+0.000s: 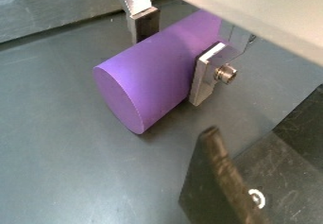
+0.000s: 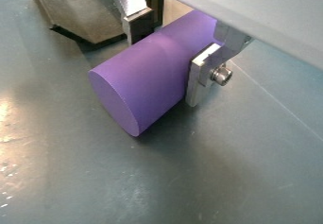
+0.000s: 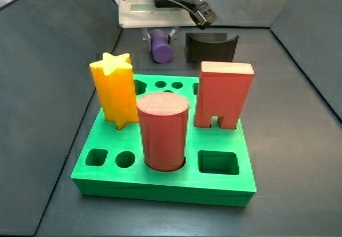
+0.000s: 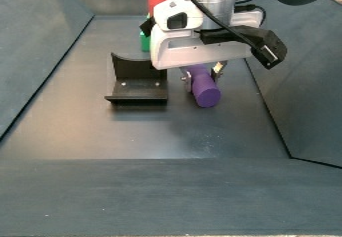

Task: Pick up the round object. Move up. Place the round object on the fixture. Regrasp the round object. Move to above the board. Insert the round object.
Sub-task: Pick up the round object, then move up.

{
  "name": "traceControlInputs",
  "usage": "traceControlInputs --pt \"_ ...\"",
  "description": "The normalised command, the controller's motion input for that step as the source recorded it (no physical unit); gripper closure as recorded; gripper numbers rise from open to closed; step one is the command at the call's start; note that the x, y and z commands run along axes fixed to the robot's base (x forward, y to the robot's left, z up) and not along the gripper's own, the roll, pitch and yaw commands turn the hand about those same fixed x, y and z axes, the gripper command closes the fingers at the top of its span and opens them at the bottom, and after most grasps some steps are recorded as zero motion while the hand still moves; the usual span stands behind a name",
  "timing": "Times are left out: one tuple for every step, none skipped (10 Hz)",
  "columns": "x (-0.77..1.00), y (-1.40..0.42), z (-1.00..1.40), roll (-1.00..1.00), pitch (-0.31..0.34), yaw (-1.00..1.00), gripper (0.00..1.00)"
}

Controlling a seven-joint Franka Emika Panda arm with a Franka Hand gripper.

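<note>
Short purple cylindrical peg [image 1: 158, 72] is lying on its side on the dark grey floor [image 2: 76, 171], beside the black L-shaped fixture [image 4: 134, 81] and well behind the bright green square board [image 3: 167, 156]. Lying flat, it is presenting its curved flanks to the fingers, likely the only way to take it from above.

Gripper [image 2: 173, 41] is sitting low over the peg in both wrist views, straddling it across the middle. One silver finger plate [image 2: 207, 72] is pressing flat against the near flank; the opposite finger [image 2: 136, 22] is meeting the far side. Jaws spread only to the peg's width, clamping it. Peg's underside appears to be touching the floor, so not yet lifted, by my reading.
</note>
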Motion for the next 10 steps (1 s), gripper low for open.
traceControlInputs --pt "0.0 0.0 0.0 0.0 0.0 0.0 1.0" --pt "0.0 0.0 0.0 0.0 0.0 0.0 1.0" --pt "0.0 0.0 0.0 0.0 0.0 0.0 1.0" --pt "0.0 0.0 0.0 0.0 0.0 0.0 1.0" --pt "0.0 0.0 0.0 0.0 0.0 0.0 1.0" --pt "0.0 0.0 0.0 0.0 0.0 0.0 1.0" --pt "0.0 0.0 0.0 0.0 0.0 0.0 1.0" --pt "0.0 0.0 0.0 0.0 0.0 0.0 1.0" --pt "0.0 0.0 0.83 0.0 0.0 0.0 1.0" --pt "-0.01 0.02 0.81 0.0 0.01 0.03 1.0"
